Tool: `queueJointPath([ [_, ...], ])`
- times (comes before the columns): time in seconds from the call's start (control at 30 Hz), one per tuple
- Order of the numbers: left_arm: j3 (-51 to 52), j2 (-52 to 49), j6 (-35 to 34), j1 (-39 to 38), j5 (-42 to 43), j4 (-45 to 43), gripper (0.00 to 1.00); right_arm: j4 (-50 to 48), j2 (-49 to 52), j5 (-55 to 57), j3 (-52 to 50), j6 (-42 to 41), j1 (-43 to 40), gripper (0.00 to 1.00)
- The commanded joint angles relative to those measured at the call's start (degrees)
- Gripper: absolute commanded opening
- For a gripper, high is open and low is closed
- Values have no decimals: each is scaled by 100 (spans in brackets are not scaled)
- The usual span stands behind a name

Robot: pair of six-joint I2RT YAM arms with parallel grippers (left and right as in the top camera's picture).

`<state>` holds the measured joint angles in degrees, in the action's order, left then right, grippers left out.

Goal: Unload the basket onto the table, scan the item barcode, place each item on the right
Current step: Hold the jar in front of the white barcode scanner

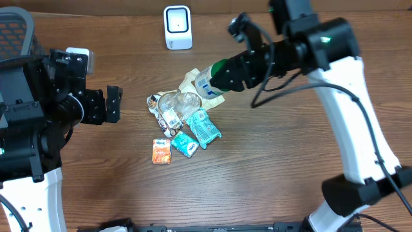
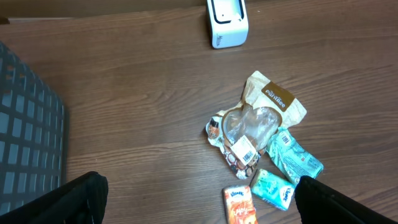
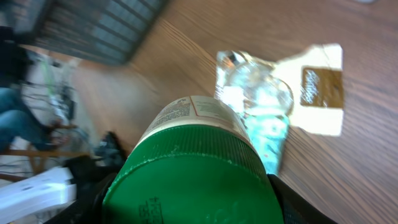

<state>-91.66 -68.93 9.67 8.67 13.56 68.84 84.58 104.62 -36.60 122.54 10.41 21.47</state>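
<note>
Green-capped bottle is up off the table, pinched at the cap end by the right gripper, fingers partway closed round it. Its long axis slants down at about 45 degrees, cap toward the wrist, base pointing down-left over the pile of packets. White scanner stands up-left of the bottle, apart and off that axis, so the label probably needs swinging toward it. Left gripper is spread wide, empty, farther from the scanner.
</note>
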Motion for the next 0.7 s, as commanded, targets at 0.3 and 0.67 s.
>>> queueJointPath([
  [0.3, -118, -35, 151, 33, 87, -2, 100, -1029, 1029, -391, 116, -625, 254, 27],
  [0.67, -118, -35, 151, 31, 87, -2, 100, -4983, 1937, 4977, 116, -546, 960, 25],
])
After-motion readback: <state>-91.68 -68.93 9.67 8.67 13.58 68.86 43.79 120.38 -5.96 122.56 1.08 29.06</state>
